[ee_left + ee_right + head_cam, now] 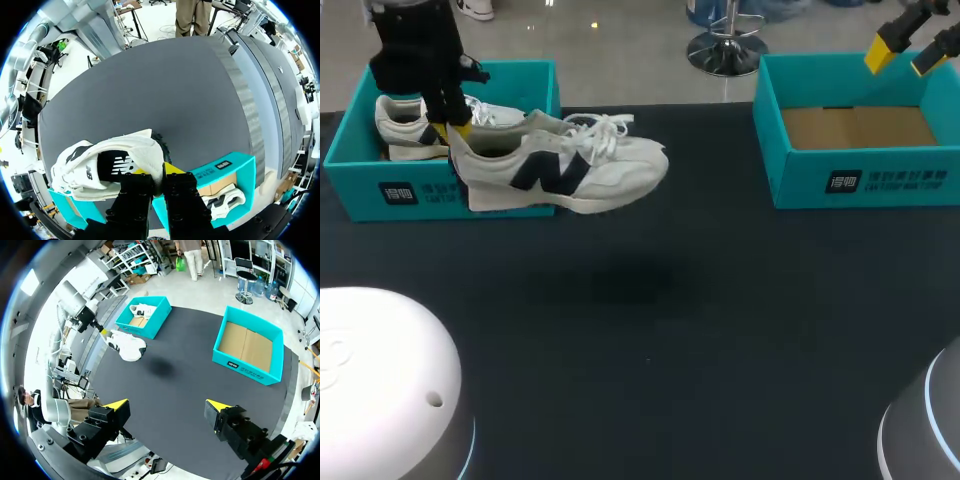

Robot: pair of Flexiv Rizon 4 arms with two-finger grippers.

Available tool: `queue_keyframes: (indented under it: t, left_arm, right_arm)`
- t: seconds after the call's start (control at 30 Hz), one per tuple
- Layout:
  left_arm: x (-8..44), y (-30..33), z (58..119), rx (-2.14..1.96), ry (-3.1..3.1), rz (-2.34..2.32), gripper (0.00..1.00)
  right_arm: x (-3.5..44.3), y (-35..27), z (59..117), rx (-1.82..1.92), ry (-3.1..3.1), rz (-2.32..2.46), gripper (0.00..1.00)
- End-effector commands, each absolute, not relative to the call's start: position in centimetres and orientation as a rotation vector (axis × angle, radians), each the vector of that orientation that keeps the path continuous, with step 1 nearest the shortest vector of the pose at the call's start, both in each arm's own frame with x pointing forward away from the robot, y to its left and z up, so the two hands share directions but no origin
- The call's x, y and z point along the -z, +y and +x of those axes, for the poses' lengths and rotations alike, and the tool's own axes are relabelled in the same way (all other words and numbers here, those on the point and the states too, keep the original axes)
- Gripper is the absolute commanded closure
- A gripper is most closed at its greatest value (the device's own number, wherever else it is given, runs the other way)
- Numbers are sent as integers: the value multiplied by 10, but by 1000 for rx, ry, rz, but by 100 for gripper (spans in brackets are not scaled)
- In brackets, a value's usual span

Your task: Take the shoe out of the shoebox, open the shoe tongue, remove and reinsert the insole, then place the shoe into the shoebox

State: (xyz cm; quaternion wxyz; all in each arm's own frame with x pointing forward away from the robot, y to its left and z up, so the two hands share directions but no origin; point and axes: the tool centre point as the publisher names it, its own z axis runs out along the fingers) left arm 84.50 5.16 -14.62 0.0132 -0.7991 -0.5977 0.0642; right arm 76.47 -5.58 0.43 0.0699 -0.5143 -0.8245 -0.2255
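A white sneaker (570, 165) with a dark side logo hangs in the air over the front wall of the left teal shoebox (380, 190), toe pointing right. My left gripper (458, 132) is shut on its heel collar; the left wrist view shows both yellow tips pinching the heel rim of the sneaker (110, 165) at my left gripper (160, 175). A second white shoe (405, 125) lies inside that box. My right gripper (908, 55) hovers open and empty high above the right teal shoebox (860, 180). From the right wrist view the sneaker (127, 346) is far ahead of my right gripper (167, 405).
The right shoebox (250, 347) shows only a bare cardboard floor. The left shoebox (142, 317) stands at the table's far left. Dark tabletop (650, 330) stretches between and in front of the boxes. White robot housings (380, 380) fill the near corners.
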Motion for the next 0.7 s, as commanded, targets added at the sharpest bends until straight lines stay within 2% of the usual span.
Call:
queue_keyframes:
  t: [0.03, 0.33, 0.7]
  left_arm:
    - [153, 14, 796, -29, -1940, -2548, 100]
    - [175, -23, 754, -81, -1978, -2499, 100]
    - [180, -35, 744, -73, -1935, -2504, 100]
  right_arm:
    - [-5, -56, 766, 673, -2480, -1549, 0]
    - [-5, -56, 766, 673, -2480, -1549, 0]
    - [-5, -56, 766, 673, -2480, -1549, 0]
